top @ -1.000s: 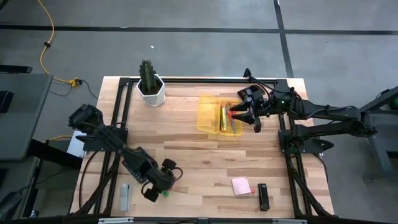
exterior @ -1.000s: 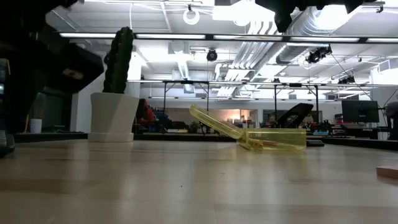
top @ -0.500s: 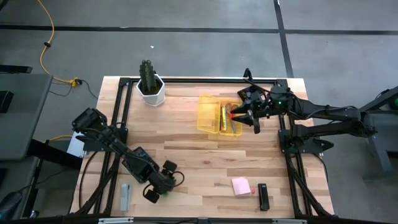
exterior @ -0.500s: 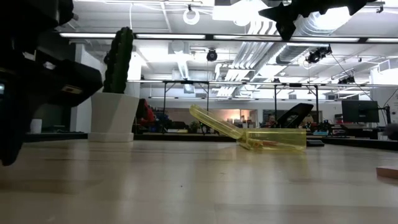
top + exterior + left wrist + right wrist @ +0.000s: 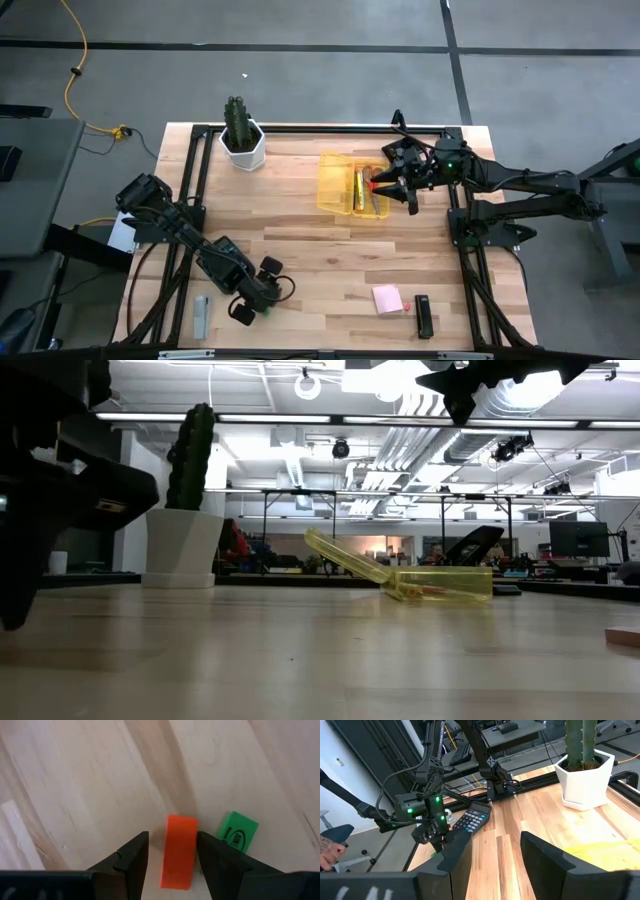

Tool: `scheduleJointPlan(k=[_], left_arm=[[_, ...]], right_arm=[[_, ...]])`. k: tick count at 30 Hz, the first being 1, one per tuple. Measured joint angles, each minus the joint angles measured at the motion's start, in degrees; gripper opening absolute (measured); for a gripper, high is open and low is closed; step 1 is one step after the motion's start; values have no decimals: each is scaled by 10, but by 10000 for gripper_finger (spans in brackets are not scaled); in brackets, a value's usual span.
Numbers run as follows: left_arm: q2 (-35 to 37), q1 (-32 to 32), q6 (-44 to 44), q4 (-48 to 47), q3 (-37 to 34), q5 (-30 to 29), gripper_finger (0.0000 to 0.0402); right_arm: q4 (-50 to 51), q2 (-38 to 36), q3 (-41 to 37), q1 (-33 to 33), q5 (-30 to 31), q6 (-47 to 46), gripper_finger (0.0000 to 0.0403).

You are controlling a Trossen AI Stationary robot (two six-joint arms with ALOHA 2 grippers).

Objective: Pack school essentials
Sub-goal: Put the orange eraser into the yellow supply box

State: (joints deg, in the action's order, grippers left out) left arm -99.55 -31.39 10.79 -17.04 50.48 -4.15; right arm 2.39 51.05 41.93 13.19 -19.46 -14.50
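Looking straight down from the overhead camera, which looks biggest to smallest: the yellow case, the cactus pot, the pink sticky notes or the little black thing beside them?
1. Yellow case, lying open
2. Cactus pot
3. Pink sticky-note pad and the black thing: too alike to rank; the pad is squarer, the black thing longer and narrower.

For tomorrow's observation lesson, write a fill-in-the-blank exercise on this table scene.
1. Between the left gripper's open fingers lies a small ____ rectangular block.
2. Beside it lies a small ____ eraser.
3. The white hexagonal pot holds a ____.
4. The right gripper hovers over the open ____ transparent case.

Missing: orange; green; cactus; yellow
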Motion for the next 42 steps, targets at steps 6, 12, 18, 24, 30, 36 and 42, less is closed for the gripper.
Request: scheduleJointPlan(k=[6,12,18,24,30,36,42], left_arm=[[-11,-1,1,2,1,6,156],[-26,-3,9,-6,3,-5,156],[-23,-7,27,-8,2,-25,156],[-23,-22,28,-10,2,-21,125],[-24,-25,38,-12,2,-15,70],[-24,-25,41,-16,5,-15,55],[-23,-23,41,-29,22,-12,65]], right_arm=[[0,0,0,0,0,0,160],[0,0,0,0,0,0,160],[0,0,0,0,0,6,160],[0,0,0,0,0,6,160],[0,0,0,0,0,6,160],[0,0,0,0,0,6,160],[0,0,0,0,0,15,160]])
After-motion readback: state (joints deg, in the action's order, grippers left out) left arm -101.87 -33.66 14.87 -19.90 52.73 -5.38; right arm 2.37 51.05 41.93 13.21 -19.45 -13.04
